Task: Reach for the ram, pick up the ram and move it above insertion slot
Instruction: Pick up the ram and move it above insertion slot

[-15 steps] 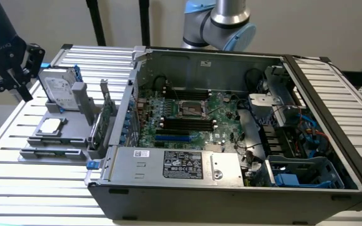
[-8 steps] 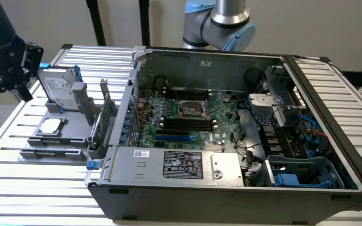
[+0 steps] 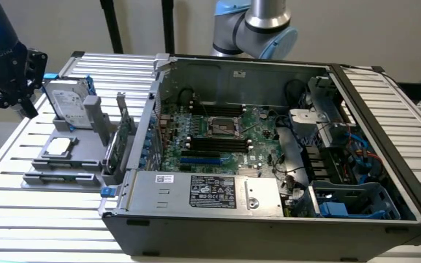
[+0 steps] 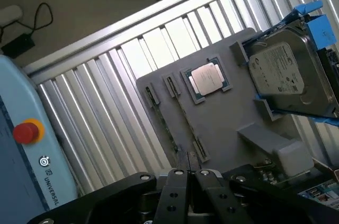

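Gripper [image 4: 188,172]: jaws closed together, holding nothing, near the ram.
Ram [image 4: 186,123]: in grey holder [image 4: 228,123], along its edge.
Writing: "UNIVERSAL" on blue pendant [image 4: 26,173].

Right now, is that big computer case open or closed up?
Open. The computer case has no side cover, so the exterior view looks straight in at the green motherboard and silver power supply.

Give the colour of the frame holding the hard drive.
The frame around the hard drive is blue, clearest in the wrist view.
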Robot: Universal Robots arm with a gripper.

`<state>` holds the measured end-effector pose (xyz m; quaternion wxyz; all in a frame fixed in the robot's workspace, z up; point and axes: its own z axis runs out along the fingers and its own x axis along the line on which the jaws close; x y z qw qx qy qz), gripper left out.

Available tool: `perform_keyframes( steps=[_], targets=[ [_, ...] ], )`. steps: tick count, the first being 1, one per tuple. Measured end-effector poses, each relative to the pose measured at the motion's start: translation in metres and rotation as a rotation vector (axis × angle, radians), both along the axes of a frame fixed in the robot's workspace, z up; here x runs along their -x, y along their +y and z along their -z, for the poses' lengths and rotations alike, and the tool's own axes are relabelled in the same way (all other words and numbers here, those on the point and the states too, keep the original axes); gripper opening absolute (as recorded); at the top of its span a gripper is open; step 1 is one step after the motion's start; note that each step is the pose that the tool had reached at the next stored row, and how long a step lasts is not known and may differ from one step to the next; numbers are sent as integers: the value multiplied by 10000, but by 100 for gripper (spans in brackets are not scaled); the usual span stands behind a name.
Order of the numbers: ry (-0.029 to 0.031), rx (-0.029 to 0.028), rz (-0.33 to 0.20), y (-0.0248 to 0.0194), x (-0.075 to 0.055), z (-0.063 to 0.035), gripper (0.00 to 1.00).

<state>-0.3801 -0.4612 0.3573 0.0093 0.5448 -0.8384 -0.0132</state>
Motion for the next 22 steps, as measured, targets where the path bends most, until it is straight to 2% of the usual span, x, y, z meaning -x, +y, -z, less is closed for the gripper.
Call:
perform_keyframes(
  steps=[17, 20, 21, 22],
  targets=[
    [-12, 1, -3086, 0, 0, 0, 11],
    [-13, 2, -3162, 0, 0, 0, 12],
    [-13, 2, -3163, 0, 0, 0, 24],
    [-13, 2, -3163, 0, 0, 0, 24]
  ],
)
